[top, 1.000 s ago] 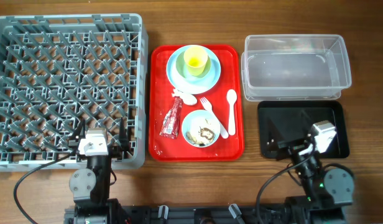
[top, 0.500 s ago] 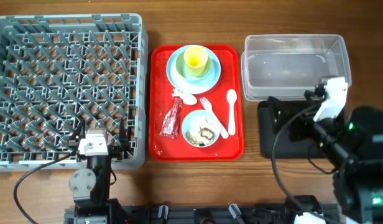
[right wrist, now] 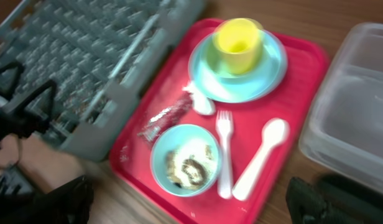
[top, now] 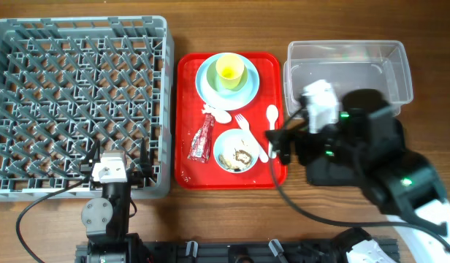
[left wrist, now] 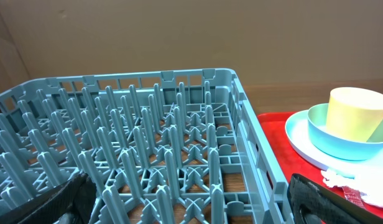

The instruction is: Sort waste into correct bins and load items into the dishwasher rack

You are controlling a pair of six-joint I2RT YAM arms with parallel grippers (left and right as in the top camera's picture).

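**First pick off the tray: nothing sorted, nothing loaded**

- Large square grey plastic dishwasher rack [top: 71,95] sits at desk 9 o'clock, nothing in it. Left jaws sit at its 5 o'clock wall, wide open, holding nothing.
- Flat red serving tray [top: 190,88] mid-desk carries everything.
- Right arm [top: 371,146] hangs over the tray's 4 o'clock edge. Right jaws are wide open and empty, facing the tray.
- Clear rectangular plastic tub [top: 371,80] at 2 o'clock has nothing in it. Shallow black rectangular tray [top: 320,174] at 4 o'clock is mostly under the arm.
- At tray 12 o'clock: light blue round plate [top: 203,82], pale blue-green bowl [top: 245,79] on it, small yellow cup [top: 229,70] in that.
- At 5 o'clock: small light blue bowl [top: 219,146] with rice-like scraps [top: 239,155].
- At 8 o'clock: long red plastic snack wrapper [top: 201,139].
- At 3 to 4 o'clock: white plastic fork [top: 250,135] and spoon [top: 272,115], the spoon just beside the right jaws.
- Just beside the plate's 7 o'clock rim: crumpled white paper [top: 216,113].

My read: waste first.
- The wrapper lies flat, so come straight down and pinch across its narrow width mid-length.
- Cross above the cutlery and don't clip the scrap bowl.
- Keep that bowl level until it's over a bin.
- Can't tell which bin takes what.
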